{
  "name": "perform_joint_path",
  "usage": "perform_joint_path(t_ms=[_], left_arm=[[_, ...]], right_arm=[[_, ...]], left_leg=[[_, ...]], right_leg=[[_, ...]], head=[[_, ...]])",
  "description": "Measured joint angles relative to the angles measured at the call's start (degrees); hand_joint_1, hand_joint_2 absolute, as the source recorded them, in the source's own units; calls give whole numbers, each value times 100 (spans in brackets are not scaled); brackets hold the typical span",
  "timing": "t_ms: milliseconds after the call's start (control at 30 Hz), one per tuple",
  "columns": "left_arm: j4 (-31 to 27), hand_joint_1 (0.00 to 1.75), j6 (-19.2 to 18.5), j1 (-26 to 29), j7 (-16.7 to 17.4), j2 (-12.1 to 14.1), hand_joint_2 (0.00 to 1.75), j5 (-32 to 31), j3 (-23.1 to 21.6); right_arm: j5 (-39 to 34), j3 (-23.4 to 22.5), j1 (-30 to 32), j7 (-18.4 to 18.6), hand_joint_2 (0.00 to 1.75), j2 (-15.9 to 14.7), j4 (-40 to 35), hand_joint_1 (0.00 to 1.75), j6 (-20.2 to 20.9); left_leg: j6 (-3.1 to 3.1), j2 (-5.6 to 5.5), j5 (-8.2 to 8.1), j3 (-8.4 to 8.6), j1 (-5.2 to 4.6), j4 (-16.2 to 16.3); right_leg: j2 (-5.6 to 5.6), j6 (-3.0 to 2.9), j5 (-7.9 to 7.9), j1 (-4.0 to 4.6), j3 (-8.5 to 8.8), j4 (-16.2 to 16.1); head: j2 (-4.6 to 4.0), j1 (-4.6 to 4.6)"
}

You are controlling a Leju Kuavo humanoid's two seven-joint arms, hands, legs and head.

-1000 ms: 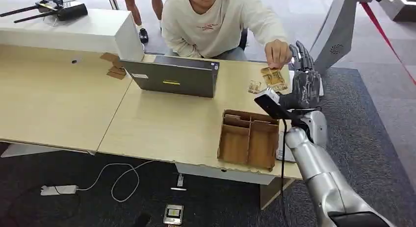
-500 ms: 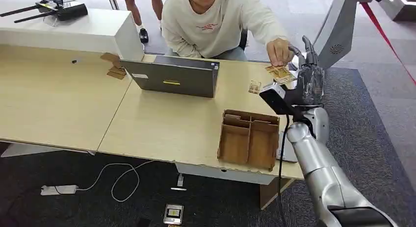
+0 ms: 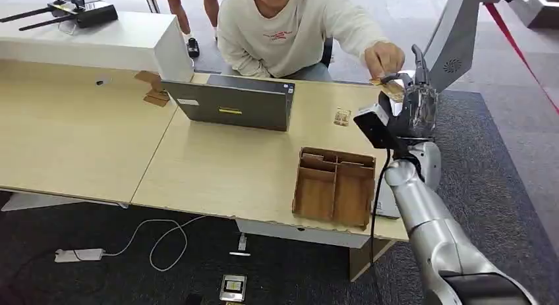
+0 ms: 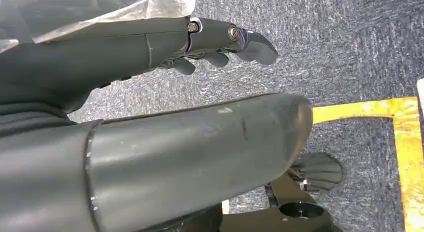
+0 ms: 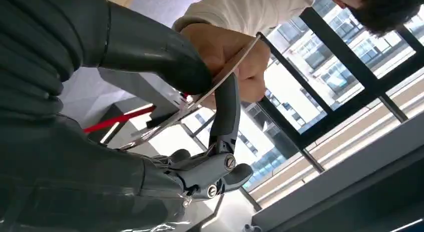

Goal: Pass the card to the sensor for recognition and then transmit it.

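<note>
Right hand point(image 3: 416, 106) pinching half-hidden card point(image 3: 393, 89)

My right hand point(image 3: 416, 101) now stands about where it was in the 2 earlier frames, its fingers turned upward. The card point(image 3: 391, 88), formerly held up by the person next to my hand, is still clear of the tabletop. In the right wrist view my thumb point(image 5: 165, 51) and 1 finger point(image 5: 226, 109) pinch the card. The person's hand point(image 3: 384, 58) still grips its far end.
</note>
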Motion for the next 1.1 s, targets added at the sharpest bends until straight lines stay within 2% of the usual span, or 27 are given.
perform_joint_path(t_ms=[300, 433, 667, 800, 867, 967, 1033, 1100], left_arm=[[0, 0, 0, 1, -28, -13, 0, 15, 0], [0, 0, 0, 1, -39, -15, 0, 15, 0], [2, 0, 9, 5, -39, -15, 0, 70, 0], [2, 0, 35, 14, 26, -15, 0, 103, 0], [7, 0, 37, 23, 37, -13, 0, 138, 0], [13, 0, 52, 41, 37, -15, 0, 243, 4], [22, 0, 52, 60, 24, -15, 0, 295, 7], [31, 0, 52, 87, 11, -15, 0, 350, 15]], right_arm=[[-74, -2, -25, -28, 175, 20, 72, 175, 0], [-142, -4, -61, 99, 175, -20, 118, 175, 0], [-347, -7, -64, 509, 175, -395, 262, 175, 48], [-433, -35, 54, 759, 175, -695, 323, 175, 243], [-404, -35, 112, 901, 175, -837, 345, 175, 475], [-153, -26, 183, 1489, 175, -1091, 339, 175, 1383], [-74, -13, 223, 1705, 175, -1218, 337, 175, 1765], [7, 13, 229, 1980, 175, -1364, 304, 175, 2312]], left_leg=[[0, 0, 0, 0, 0, 0], [0, 0, 0, 0, 0, 1], [0, 0, 0, 1, 0, 2], [1, -2, 0, 0, -1, 3], [1, -3, -1, -1, -5, 3], [1, -3, -1, -1, -4, 3], [1, -3, -1, -1, -4, 3], [1, -3, -1, -2, -4, 3]], right_leg=[[0, 0, 0, 0, -1, 0], [0, 0, 0, 0, -2, 0], [0, 0, 0, -3, -3, -2], [0, 1, 0, -3, -2, -3], [0, 1, 1, -3, -2, -3], [0, 1, 1, -3, -2, -3], [0, 1, 1, -3, -2, -3], [0, 1, 1, -3, -2, -3]], head=[[0, 0], [0, 0], [0, 0], [0, 0], [0, -2], [0, 0], [0, 0], [0, 0]])
